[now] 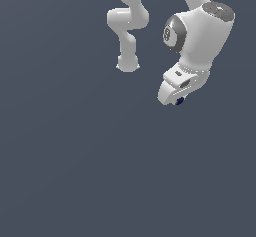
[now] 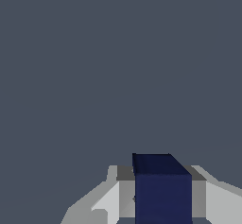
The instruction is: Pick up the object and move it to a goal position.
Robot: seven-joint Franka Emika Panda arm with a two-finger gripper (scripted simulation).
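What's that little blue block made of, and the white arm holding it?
It's a simulator's render, so looks only. The cube reads as matte, opaque dark navy: flat faces, sharp edges, no shine, perhaps painted wood or plastic. The gripper and arm look like smooth white moulded plastic or painted metal, with soft shading on rounded shells.

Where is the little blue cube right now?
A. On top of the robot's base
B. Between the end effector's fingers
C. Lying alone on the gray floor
B. The wrist view shows the cube wedged between the end effector fingers.
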